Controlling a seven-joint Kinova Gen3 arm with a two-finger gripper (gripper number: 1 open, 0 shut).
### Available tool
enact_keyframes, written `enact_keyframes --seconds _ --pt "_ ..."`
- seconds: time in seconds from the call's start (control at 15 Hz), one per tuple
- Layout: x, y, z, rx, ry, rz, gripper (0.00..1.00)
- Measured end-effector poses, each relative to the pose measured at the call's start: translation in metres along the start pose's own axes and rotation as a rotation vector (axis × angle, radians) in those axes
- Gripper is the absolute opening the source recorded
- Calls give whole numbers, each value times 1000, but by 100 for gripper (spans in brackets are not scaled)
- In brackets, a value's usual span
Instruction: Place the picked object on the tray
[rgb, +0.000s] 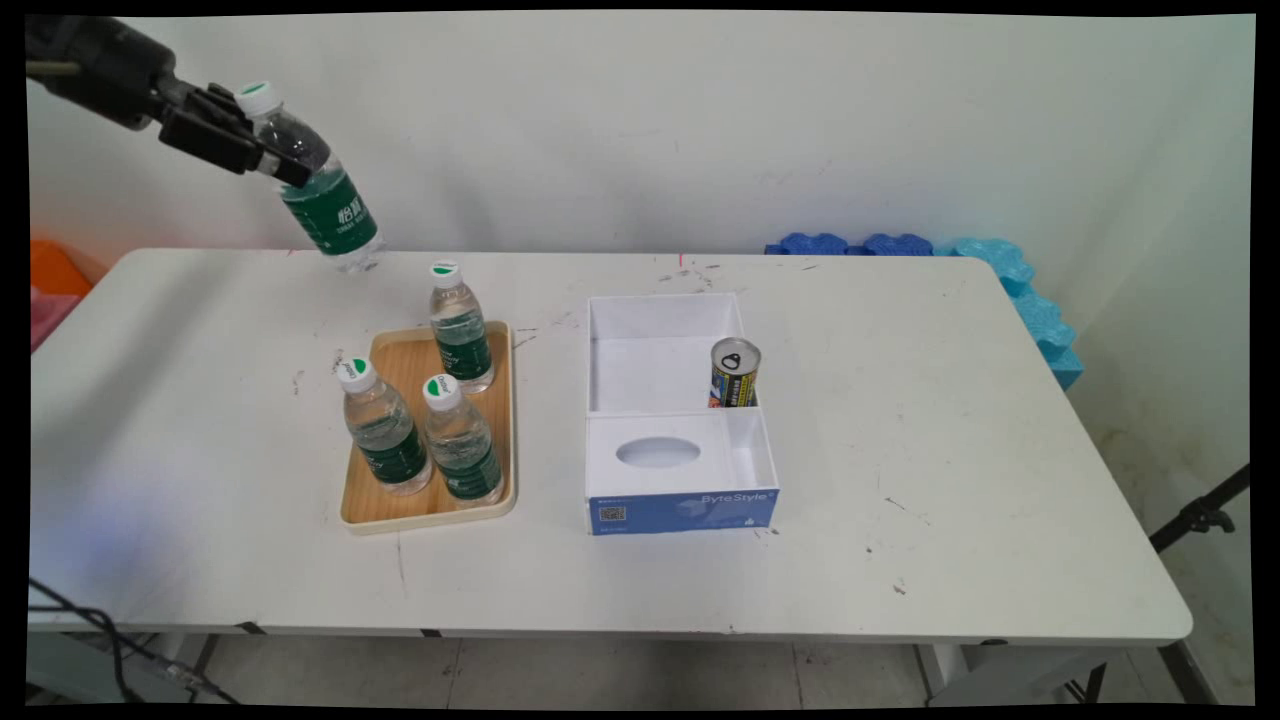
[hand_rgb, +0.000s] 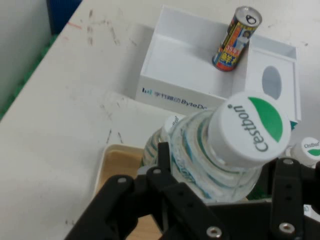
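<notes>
My gripper (rgb: 268, 152) is shut on a clear water bottle (rgb: 318, 192) with a green label and a white-and-green cap, held tilted high above the table's far left. In the hand view the held water bottle (hand_rgb: 220, 160) fills the middle, its cap (hand_rgb: 248, 131) toward the camera, with the black fingers (hand_rgb: 165, 165) pressed on its upper body. Below it a wooden tray (rgb: 392, 505) carries three more upright bottles (rgb: 461, 328) (rgb: 384, 427) (rgb: 463, 441).
A white open box (rgb: 680, 420) with a blue front stands at mid-table, with an upright drink can (rgb: 735, 373) in its far compartment. Blue foam pieces (rgb: 1010, 270) lie along the table's far right edge. An orange thing (rgb: 55, 268) sits at the far left.
</notes>
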Motion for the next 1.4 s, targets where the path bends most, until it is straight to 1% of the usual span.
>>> enact_keyframes --seconds 0.07,0.13,0.33,0.47,0.87,1.13,1.4 --pt "-5 4 2 8 15 13 0" --pt "-10 9 8 20 18 26 0" --pt "-22 17 30 49 -11 47 0" --pt "-33 18 54 64 -49 50 0" --pt "-59 16 96 86 -124 38 0" --pt "-74 18 116 96 -154 32 0" --pt "-83 18 132 109 -167 28 0"
